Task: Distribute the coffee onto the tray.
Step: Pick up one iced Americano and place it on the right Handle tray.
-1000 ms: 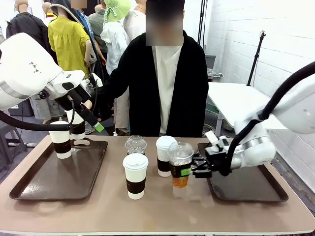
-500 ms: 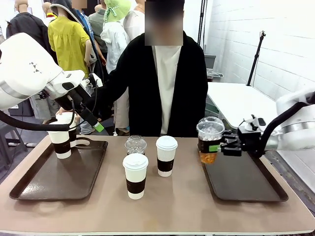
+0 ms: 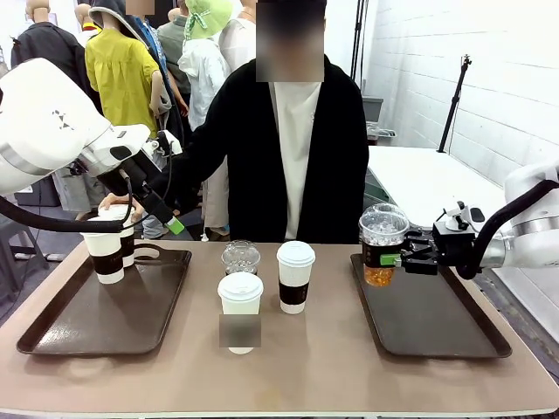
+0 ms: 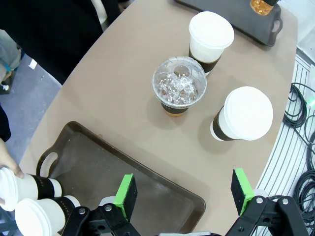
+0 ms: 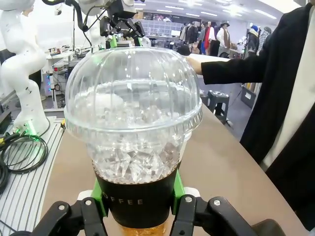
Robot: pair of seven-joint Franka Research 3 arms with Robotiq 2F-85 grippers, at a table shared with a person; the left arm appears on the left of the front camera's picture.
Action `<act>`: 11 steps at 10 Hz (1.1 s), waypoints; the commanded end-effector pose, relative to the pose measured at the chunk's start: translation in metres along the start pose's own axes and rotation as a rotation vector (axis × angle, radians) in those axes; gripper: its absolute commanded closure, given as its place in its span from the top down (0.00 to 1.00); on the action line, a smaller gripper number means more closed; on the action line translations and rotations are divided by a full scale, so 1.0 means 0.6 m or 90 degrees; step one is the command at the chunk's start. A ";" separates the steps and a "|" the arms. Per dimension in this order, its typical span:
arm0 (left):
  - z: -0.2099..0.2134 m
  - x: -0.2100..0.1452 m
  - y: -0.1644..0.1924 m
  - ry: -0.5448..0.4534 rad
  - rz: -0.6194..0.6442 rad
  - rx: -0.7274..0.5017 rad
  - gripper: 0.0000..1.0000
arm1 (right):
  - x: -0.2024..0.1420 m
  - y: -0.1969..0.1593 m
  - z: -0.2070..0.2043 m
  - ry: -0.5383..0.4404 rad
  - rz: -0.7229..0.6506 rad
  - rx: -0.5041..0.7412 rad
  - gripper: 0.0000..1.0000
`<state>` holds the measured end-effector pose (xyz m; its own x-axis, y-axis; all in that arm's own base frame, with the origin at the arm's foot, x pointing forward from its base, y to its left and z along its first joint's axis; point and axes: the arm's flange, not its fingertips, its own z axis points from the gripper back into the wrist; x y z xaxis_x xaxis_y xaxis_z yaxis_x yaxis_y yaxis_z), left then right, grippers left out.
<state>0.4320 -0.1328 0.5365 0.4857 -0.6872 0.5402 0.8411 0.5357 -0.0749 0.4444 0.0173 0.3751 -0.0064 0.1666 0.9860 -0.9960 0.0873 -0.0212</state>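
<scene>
Mid-placement: pinching the dome-lidded iced coffee point(image 3: 383, 246) by its dark band in the right jaws, raised over the far-left corner of the right tray point(image 3: 437, 336). Next, likely: lower upright onto bare tray, then release. Left jaws spread, empty, near the far edge of the left tray point(image 3: 105, 319), where a person's hand point(image 4: 7, 160) touches 2 paper cups point(image 3: 109, 253). Waiting mid-way on the tabletop point(image 3: 297, 375): 2 more paper cups point(image 3: 295, 275), 1 more dome-lidded cup point(image 3: 240, 256).

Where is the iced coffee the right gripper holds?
Front view, right side: the iced coffee is clamped in the right gripper over the far left corner of the right tray, right of the farther mid-table paper cup.
</scene>
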 end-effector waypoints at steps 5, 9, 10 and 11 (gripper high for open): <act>0.002 -0.003 0.002 -0.002 -0.003 -0.009 1.00 | -0.008 -0.027 0.002 -0.002 0.012 -0.009 0.57; 0.002 -0.003 0.002 -0.002 -0.003 -0.009 1.00 | -0.048 -0.130 0.035 -0.023 0.024 -0.015 0.57; 0.002 -0.003 0.002 -0.002 -0.003 -0.009 1.00 | -0.057 -0.153 0.044 -0.036 0.019 -0.013 0.57; 0.002 -0.003 0.002 -0.002 -0.003 -0.009 1.00 | -0.068 -0.172 0.052 -0.056 0.010 -0.003 0.57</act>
<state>0.4321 -0.1327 0.5363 0.4863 -0.6873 0.5396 0.8408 0.5361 -0.0750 0.5306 -0.0240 0.3375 -0.0250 0.1612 0.9866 -0.9936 0.1051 -0.0424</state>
